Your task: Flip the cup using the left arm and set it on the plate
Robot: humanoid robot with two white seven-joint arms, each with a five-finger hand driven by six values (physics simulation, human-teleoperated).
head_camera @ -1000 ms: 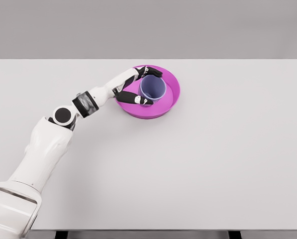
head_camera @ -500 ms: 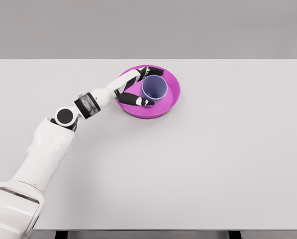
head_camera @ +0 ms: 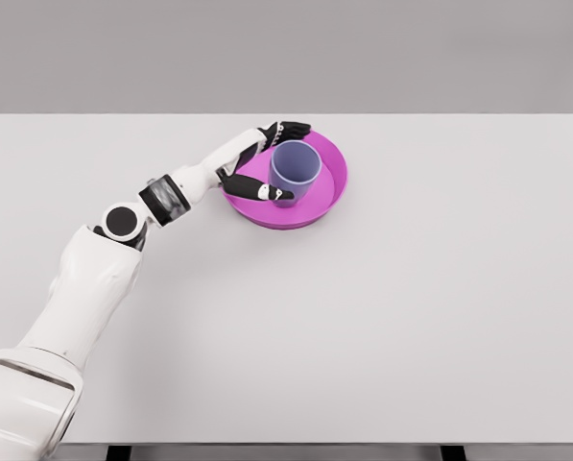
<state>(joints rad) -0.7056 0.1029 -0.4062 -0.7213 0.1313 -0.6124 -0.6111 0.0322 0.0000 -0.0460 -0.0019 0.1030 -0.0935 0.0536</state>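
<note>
A lavender cup [head_camera: 298,169] stands upright, mouth up, inside the magenta plate [head_camera: 330,197] at the table's far middle. My left hand [head_camera: 288,161] reaches in from the left and brackets the cup's left side. Its dark fingers [head_camera: 288,128] are spread above the plate's far rim, apart from the cup. The thumb [head_camera: 265,192] lies low on the plate near the cup's base. The hand is open and holds nothing. My right arm does not show in the head view.
The white table [head_camera: 411,317] stretches wide to the right and front of the plate. My left forearm [head_camera: 185,182] and elbow [head_camera: 123,223] lie over the table left of the plate.
The upper fingers have lifted away from the cup's rim toward the plate's far edge. The cup stays upright in the plate, shifted very slightly.
</note>
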